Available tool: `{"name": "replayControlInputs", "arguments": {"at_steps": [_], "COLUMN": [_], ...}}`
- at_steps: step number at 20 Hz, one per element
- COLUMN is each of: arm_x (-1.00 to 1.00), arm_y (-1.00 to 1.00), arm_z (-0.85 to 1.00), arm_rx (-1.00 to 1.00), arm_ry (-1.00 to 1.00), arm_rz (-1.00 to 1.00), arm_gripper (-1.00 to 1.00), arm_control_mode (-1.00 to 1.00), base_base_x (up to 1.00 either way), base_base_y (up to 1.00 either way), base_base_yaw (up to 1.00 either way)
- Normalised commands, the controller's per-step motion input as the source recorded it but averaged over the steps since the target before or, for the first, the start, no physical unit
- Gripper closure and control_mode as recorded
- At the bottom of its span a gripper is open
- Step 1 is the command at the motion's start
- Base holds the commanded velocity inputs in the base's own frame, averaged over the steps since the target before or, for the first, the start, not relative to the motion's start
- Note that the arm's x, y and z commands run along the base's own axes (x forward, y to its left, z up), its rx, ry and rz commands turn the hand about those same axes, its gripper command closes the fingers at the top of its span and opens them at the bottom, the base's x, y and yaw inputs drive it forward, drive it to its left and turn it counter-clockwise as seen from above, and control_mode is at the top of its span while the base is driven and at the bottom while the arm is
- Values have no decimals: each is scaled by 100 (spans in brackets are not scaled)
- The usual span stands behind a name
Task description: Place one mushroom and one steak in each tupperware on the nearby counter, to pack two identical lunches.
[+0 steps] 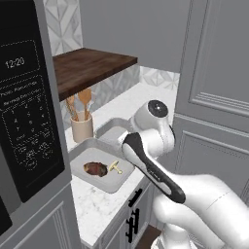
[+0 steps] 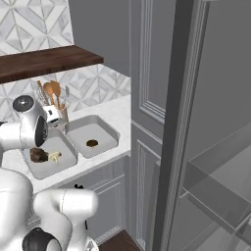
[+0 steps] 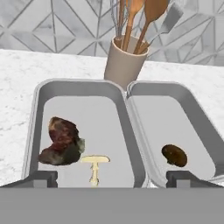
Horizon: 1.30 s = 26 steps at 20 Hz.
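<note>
Looking down through the hand view, you see two tupperware trays touching side by side on the counter [image 3: 26, 74]. The left tray [image 3: 78, 87] holds a steak [image 3: 63, 142] and a mushroom [image 3: 95, 164]; the right tray [image 3: 197, 118] holds one small brown piece [image 3: 174, 155]. The gripper [image 3: 111, 177] fingers stand spread wide, holding nothing.

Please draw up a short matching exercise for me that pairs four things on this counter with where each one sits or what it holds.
Things:
1. large steak
2. pale mushroom
3. utensil holder
4. right-hand tupperware in the hand view

Places or states:
A. stands on the counter behind both trays, where their rims meet
B. holds a single small dark brown piece
C. lies in the left-hand tupperware, toward its left side
D. lies in the left-hand tupperware, just right of the steak

Pairs: 1-C, 2-D, 3-A, 4-B
</note>
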Motion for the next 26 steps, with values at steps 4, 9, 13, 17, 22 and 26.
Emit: {"name": "replayControlInputs", "arguments": {"at_steps": [4, 9, 13, 17, 22, 26], "arm_x": [-86, -67, -81, -82, -76, -10], "arm_y": [-83, -84, -71, -76, -45, 0], "arm_z": [63, 44, 32, 34, 26, 0], "arm_rx": [5, 6, 4, 4, 1, 0], "arm_ry": [-9, -1, 0, -2, -10, -2], "arm_rz": [-18, -26, -32, -35, -19, 0], "arm_gripper": [-100, -100, -100, -100, -100, -100], "arm_control_mode": [-100, -100, -100, -100, -100, 100], "base_base_x": [0, 0, 0, 0, 0, -51], "base_base_y": [0, 0, 0, 0, 0, 8], "base_base_yaw": [0, 0, 0, 0, 0, 15]}}
